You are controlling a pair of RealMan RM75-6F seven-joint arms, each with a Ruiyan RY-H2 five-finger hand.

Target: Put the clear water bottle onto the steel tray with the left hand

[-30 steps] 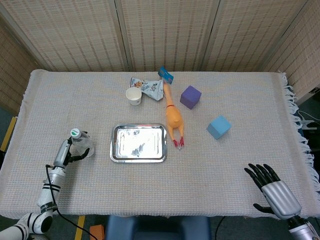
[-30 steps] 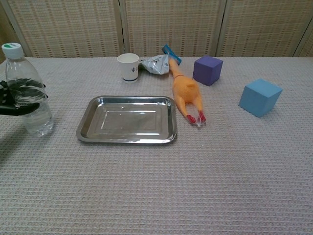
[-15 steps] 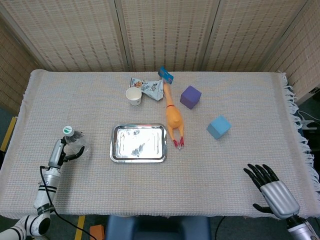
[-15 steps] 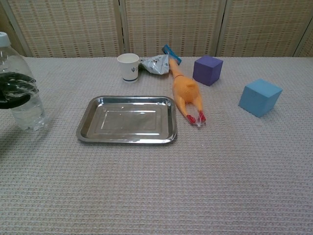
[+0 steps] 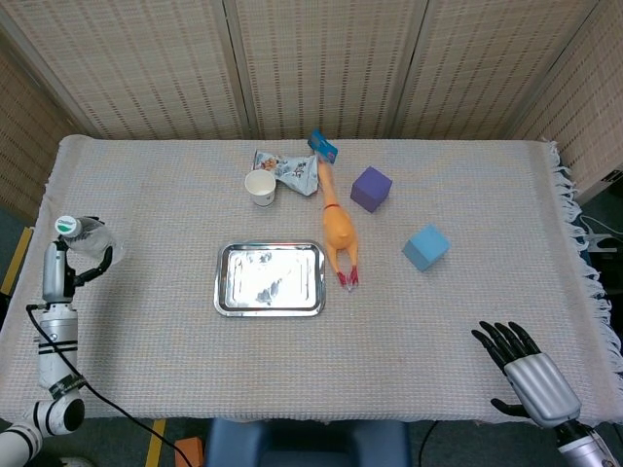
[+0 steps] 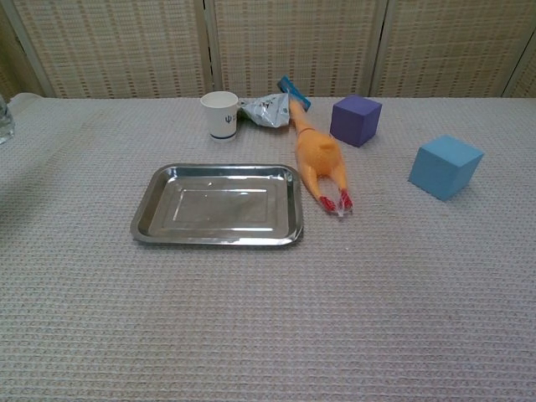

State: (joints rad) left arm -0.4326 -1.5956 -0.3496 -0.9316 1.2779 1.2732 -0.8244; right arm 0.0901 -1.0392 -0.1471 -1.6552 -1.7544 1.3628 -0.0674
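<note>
The clear water bottle (image 5: 86, 239) with a green-marked white cap is at the table's far left edge, held by my left hand (image 5: 70, 269), whose dark fingers wrap its body. Only a sliver of the bottle (image 6: 3, 122) shows at the left border of the chest view, where the hand itself is out of frame. The steel tray (image 5: 222, 282) lies well to the bottle's right in the middle of the table, with nothing on it; its rim (image 6: 218, 239) shows in the chest view. My right hand (image 5: 531, 375) hangs open over the table's front right corner.
Behind the tray stand a white paper cup (image 5: 260, 187) and a crumpled snack bag (image 5: 289, 171). A rubber chicken (image 5: 337, 230) lies along the tray's right side. A purple cube (image 5: 371, 188) and a blue cube (image 5: 425, 246) sit further right.
My left hand has carried the bottle leftward and further back, away from the tray, until it is almost out of the chest view. The right hand has barely moved.
</note>
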